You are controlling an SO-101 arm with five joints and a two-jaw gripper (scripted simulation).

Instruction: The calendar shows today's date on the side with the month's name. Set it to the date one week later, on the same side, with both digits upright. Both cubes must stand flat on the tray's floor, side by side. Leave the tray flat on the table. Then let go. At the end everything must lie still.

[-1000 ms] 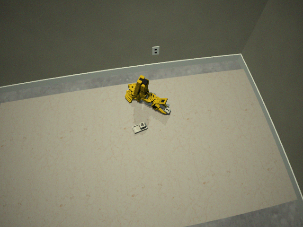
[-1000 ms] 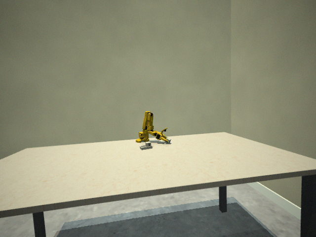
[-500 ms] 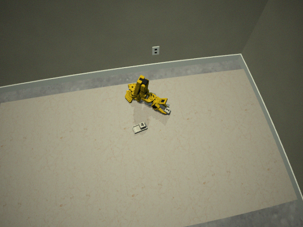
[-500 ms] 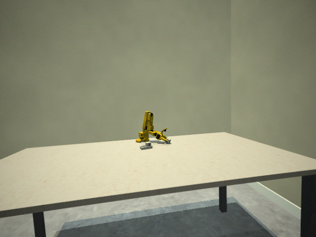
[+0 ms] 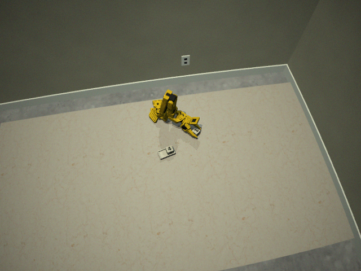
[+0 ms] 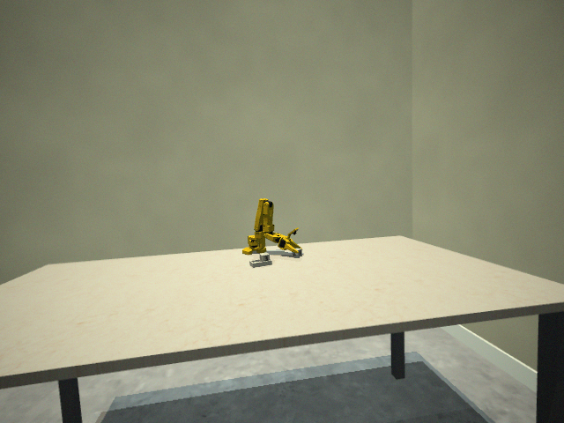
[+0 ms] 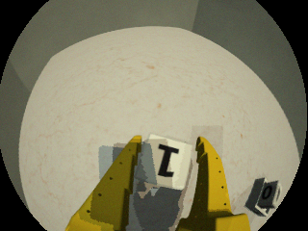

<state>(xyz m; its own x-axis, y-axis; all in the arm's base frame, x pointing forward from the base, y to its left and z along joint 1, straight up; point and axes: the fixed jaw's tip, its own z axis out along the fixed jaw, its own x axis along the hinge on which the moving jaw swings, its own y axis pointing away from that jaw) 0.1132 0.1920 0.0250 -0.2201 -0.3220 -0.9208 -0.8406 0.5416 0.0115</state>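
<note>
Yellow arm (image 6: 263,218): blocky, hard-edged plastic links with black joints. I see it folded low from its base, forearm sloping down to the counter.
Counter (image 5: 233,189): a pale beige stone-look slab with faint orange veining, matt, on dark square legs.
Gripper (image 7: 168,144): two yellow tapering fingers, the left one dotted with small holes. I read them as slackened off and parted slightly wider than the block between them, so nothing is clamped.
White date cube with a black 1 (image 7: 168,161): smooth and sharp-cornered, sitting between the fingers with the 1 facing my wrist camera, leaning a little off upright. A sliver of grey shadow shows between it and the left finger. From above I see it only as a small white block (image 5: 196,131) at the gripper's tip. I cannot tell whether it rests fully on the counter.
Light grey shallow tray (image 5: 163,154): rectangular with a low rim, lying flat on the counter, well apart from the gripper and nearer the front of the counter than the arm's base.
Second white date cube (image 5: 169,149): it stands in one end of the tray, black 4 on top. The wrist view shows it (image 7: 269,192) small at the right with a 0 on its side face. The tray's other half holds no cube.
Month's name: too small for me to read in any view.
</note>
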